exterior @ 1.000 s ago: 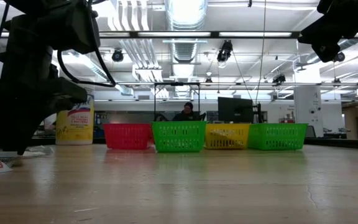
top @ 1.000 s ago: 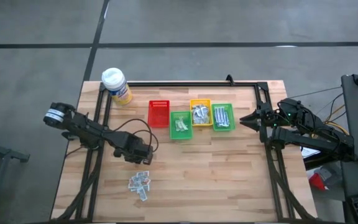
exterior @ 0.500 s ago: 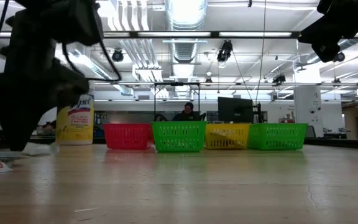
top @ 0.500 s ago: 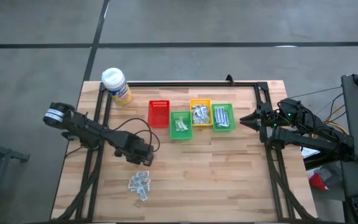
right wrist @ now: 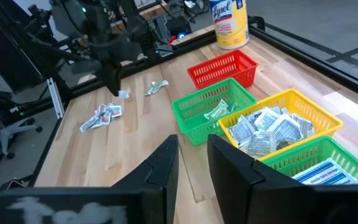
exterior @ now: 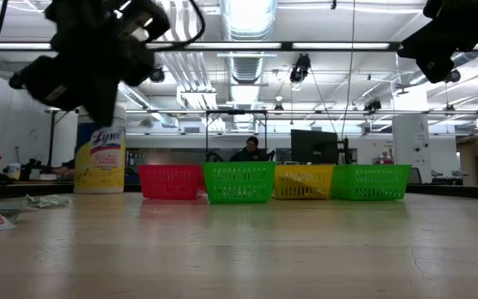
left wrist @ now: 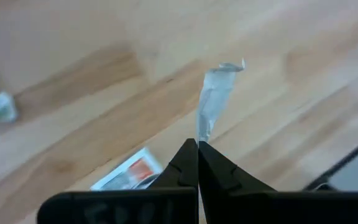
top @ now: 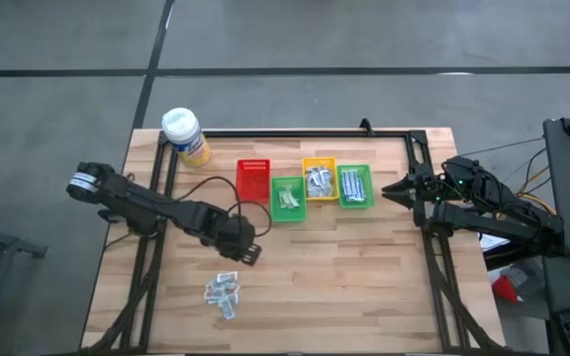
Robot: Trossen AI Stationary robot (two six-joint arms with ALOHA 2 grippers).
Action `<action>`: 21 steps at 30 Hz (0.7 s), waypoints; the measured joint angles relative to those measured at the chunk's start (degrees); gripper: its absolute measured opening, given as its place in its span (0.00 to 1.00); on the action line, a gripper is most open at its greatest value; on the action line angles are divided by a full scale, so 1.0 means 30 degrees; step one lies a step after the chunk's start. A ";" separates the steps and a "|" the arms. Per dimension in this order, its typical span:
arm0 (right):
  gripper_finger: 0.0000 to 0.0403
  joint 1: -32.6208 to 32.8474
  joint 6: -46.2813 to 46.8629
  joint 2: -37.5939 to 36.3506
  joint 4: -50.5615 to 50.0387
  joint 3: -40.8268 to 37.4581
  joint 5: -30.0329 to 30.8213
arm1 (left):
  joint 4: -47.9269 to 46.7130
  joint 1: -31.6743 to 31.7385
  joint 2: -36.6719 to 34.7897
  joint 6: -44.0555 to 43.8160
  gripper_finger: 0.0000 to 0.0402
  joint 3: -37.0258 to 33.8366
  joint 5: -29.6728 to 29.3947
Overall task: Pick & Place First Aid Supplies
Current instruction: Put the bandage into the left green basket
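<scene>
My left gripper [top: 250, 252] hangs over the table's middle left, shut on a silvery-white crinkly packet [left wrist: 215, 93]. It stands above and just right of a small pile of first aid supplies [top: 224, 292] lying flat on the wood. A red bin [top: 252, 179], a green bin [top: 287, 198], a yellow bin [top: 319, 181] and a second green bin [top: 354, 186] stand in a row at the far middle, the last three holding packets. My right gripper [right wrist: 191, 162] waits open at the table's right edge, above the boards. My left gripper pinches one end of the silvery-white packet [left wrist: 201, 132] between its two fingertips. The fingers come from above, slanting steeply down. The rest of the packet sticks out past the tips and is lifted clear of the table.
A yellow bottle with a white cap [top: 186, 135] stands at the far left corner. A black frame [top: 295, 133] runs along the table's far edge and both sides. A loose packet lies between the pile and the bins, and bare wood across the near right.
My left gripper has risen from the table beside the pile and gone a little toward the table's right edge, tipping as it went. The silvery-white packet has come up with it, clear of the table. The pile has stayed where it was.
</scene>
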 joint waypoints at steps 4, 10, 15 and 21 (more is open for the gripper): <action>0.19 0.0000 -0.0062 -0.0002 0.0000 -0.0005 -0.0002 | 0.0023 0.0285 0.0000 0.0421 0.00 0.1041 -0.1386; 0.17 0.0000 -0.0065 -0.0005 0.0000 -0.0007 -0.0002 | 0.0138 0.1275 0.0015 0.1533 0.00 0.2319 -0.3645; 0.18 0.0000 -0.0057 -0.0001 0.0000 -0.0006 0.0000 | 0.0237 0.2574 0.0227 0.3169 0.00 0.3257 -0.4716; 0.20 0.0000 0.0008 -0.0005 0.0000 -0.0005 -0.0005 | 0.0340 0.4239 0.1359 0.5229 0.00 0.4603 -0.5045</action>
